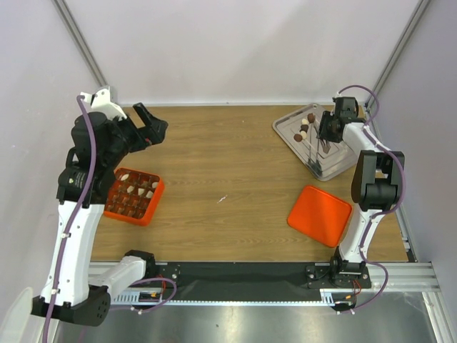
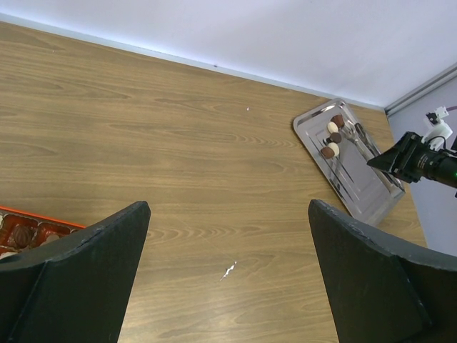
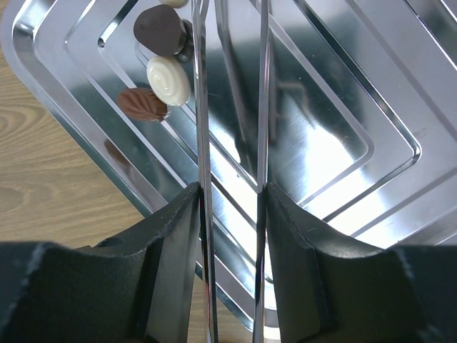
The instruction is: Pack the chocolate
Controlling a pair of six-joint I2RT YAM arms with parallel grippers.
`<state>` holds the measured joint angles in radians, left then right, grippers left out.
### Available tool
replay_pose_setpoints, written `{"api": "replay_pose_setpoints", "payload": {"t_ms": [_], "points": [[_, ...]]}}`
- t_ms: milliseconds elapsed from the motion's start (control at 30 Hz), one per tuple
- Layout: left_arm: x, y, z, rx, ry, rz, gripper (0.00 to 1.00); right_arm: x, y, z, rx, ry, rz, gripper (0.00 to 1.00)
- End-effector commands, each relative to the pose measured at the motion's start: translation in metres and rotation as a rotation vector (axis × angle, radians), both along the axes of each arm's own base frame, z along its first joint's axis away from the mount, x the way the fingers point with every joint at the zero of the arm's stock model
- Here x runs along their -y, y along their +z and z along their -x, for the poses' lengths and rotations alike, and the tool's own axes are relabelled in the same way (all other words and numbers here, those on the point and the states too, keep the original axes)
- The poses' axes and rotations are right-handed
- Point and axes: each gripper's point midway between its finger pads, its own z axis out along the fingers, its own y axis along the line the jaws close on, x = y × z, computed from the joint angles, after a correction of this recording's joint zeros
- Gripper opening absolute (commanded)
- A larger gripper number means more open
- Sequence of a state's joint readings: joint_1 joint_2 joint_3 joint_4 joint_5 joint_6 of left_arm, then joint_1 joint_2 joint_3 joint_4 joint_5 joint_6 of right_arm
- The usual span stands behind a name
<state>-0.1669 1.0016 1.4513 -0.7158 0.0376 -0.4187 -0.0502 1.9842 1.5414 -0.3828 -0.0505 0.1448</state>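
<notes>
picking step, it seems: right claw (image 3: 230,201) grips the tongs (image 3: 201,107) over the tray (image 3: 335,86), far right corner of the surface (image 1: 228,157); next, tips must straddle a chocolate (image 3: 168,80). left claw (image 2: 227,214) gapes wide.

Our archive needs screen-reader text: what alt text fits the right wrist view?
The right end effector grips thin metal tongs whose two blades reach out over a ridged silver metal tray. Beside the tongs on the tray lie a dark brown chocolate, a cream-white chocolate and a reddish-brown leaf-shaped chocolate.
</notes>
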Motion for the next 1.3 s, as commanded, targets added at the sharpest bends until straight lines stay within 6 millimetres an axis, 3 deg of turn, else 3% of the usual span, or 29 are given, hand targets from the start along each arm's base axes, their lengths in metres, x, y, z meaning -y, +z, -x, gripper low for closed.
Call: {"api": "replay_pose_setpoints", "payload": {"t_ms": [0,367,1267], "points": [[0.003,0.009,-0.007,0.038,-0.012,0.019,1.0,0.002,0.036,-0.015,0.107,0.019,0.013,0.45],[0.003,0.012,-0.008,0.044,-0.011,0.012,1.0,-0.004,0.047,-0.015,0.132,0.048,-0.007,0.45],[0.003,0.006,-0.017,0.031,-0.004,0.006,1.0,-0.007,0.022,-0.046,0.092,0.076,-0.017,0.43]]}}
